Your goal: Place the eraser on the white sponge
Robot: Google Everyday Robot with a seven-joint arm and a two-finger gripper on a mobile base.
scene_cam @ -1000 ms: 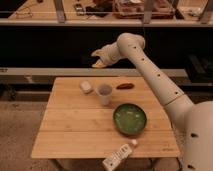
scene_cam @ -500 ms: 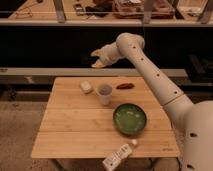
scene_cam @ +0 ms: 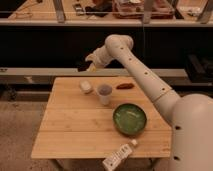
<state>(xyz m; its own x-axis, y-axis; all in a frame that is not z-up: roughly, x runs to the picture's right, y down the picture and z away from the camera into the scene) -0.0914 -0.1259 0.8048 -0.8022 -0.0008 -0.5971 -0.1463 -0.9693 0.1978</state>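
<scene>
My gripper (scene_cam: 86,63) hangs above the far left part of the wooden table (scene_cam: 75,130), at the end of the white arm reaching in from the right. It is shut on the eraser (scene_cam: 82,67), a small dark block sticking out at its tip. The white sponge (scene_cam: 86,87), a small off-white pad, lies on the table just below the gripper, a little toward me, with a clear gap of air between them.
A translucent cup (scene_cam: 104,93) stands right of the sponge. A reddish-brown oblong thing (scene_cam: 125,85) lies behind it. A green bowl (scene_cam: 129,119) sits centre right. A white labelled bottle (scene_cam: 119,155) lies at the front edge. A dark shelf runs behind the table.
My gripper with the eraser has moved a little left and down, closer to above the sponge. Nothing on the table has moved.
</scene>
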